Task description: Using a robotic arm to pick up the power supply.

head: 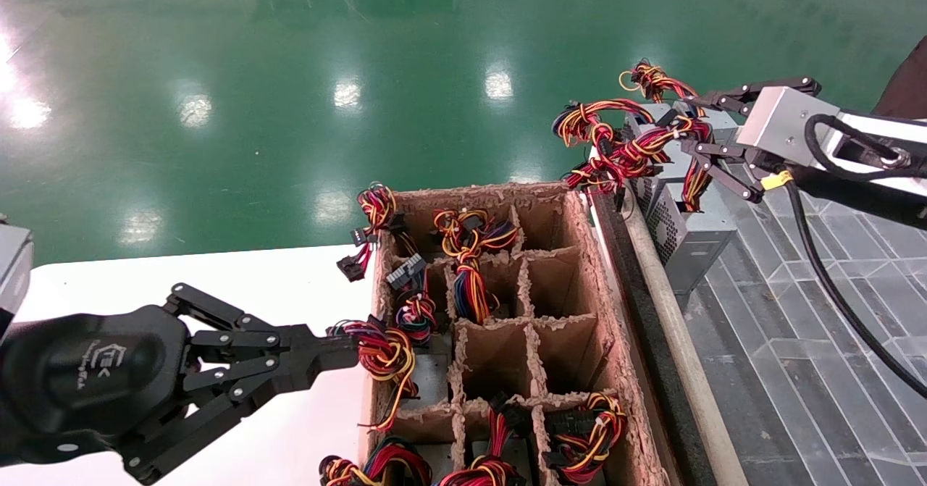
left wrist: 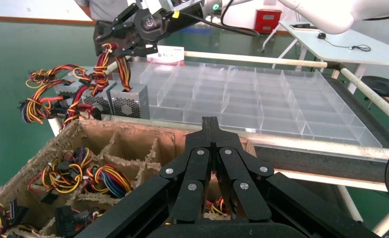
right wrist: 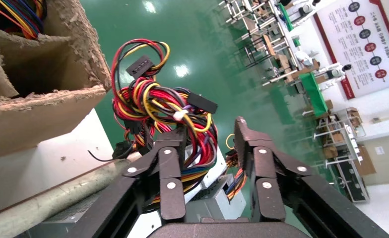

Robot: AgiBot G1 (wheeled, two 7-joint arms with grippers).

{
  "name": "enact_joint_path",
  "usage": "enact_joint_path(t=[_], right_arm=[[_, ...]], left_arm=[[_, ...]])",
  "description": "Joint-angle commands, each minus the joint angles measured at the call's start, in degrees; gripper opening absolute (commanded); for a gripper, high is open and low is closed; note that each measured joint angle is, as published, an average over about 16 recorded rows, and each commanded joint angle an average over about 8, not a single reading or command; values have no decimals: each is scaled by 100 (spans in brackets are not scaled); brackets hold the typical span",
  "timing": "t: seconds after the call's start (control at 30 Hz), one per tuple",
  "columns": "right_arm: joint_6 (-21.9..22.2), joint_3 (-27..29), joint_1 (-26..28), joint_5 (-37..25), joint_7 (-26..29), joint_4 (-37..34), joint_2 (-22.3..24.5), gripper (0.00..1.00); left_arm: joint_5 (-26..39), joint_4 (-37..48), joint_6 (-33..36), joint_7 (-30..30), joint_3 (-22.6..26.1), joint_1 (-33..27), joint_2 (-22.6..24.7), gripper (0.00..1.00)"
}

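Note:
The power supply is a grey metal box with a perforated side, standing in a clear plastic divider tray right of the cardboard box. Its bundle of red, yellow and black wires rises to the left. My right gripper is open and straddles the wires just above the box. In the right wrist view the wires lie against one finger, and the power supply shows between the jaws of the right gripper. My left gripper is shut and empty at the cardboard box's left edge, its tip over the box.
A brown cardboard divider box holds several more wired units in its cells. A metal rail runs along its right side. Clear plastic divider trays lie beyond the rail. A white table is under my left arm, with green floor behind.

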Motion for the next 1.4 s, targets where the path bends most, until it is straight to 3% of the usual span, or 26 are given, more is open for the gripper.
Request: enact_joint_path(t=[0.03,0.5,0.77,1.07,1.4], right_arm=[[-32,-9,12,5,16,14,3,100],[-510,-156,283,-60,459,81,52,100],[-197,314,227,684,-27,109,-4,100],[280,720,163,1001,-613,48,-61,100],[-139,720,-26,1507,-439,13,-49,100]], left_arm=[[0,0,0,0,0,0,0,0],[0,0,0,0,0,0,0,0],[0,0,0,0,0,0,0,0],[0,1,-1,0,0,0,0,0],[-1,2,-2,1,0,1,-1,0]])
